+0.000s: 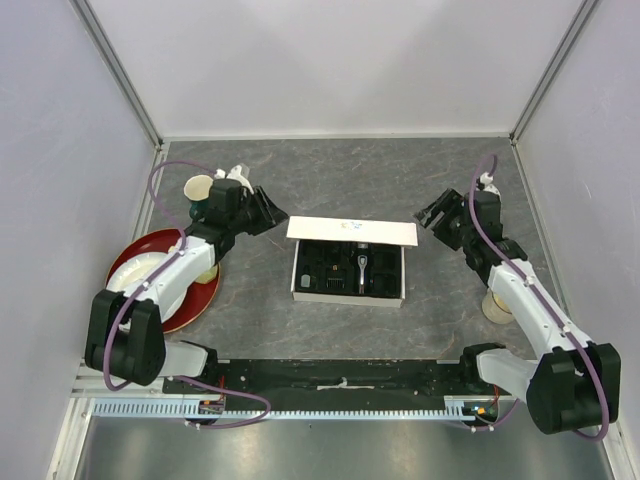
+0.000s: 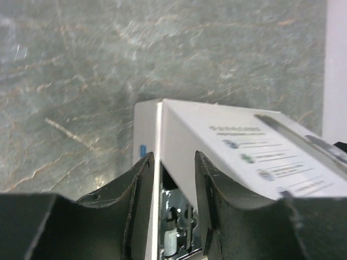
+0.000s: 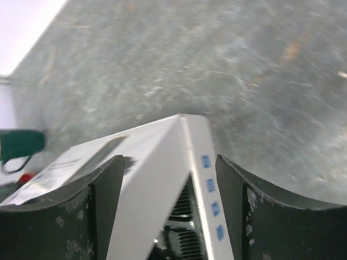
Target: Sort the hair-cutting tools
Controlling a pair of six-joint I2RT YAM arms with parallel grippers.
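Note:
A white cardboard box (image 1: pixel 348 297) lies mid-table with its lid (image 1: pixel 352 231) tipped up at the back. Its black tray holds the silver-and-black clipper (image 1: pixel 362 270) and dark comb guards (image 1: pixel 320 270). My left gripper (image 1: pixel 271 212) hovers open just off the lid's left end. In the left wrist view the box corner (image 2: pixel 149 127) shows between its fingers (image 2: pixel 140 184), and a small white-and-black tool (image 2: pixel 169 230) stands in the tray below. My right gripper (image 1: pixel 436 214) is open off the lid's right end. The box corner (image 3: pixel 190 135) and a ribbed comb guard (image 3: pixel 187 214) lie under its jaws.
A red plate (image 1: pixel 135 262) sits at the left under my left arm. A dark green mug, cream inside (image 1: pixel 198 186), stands behind it. A cream mug (image 1: pixel 496 307) stands at the right by my right arm. White walls close in three sides.

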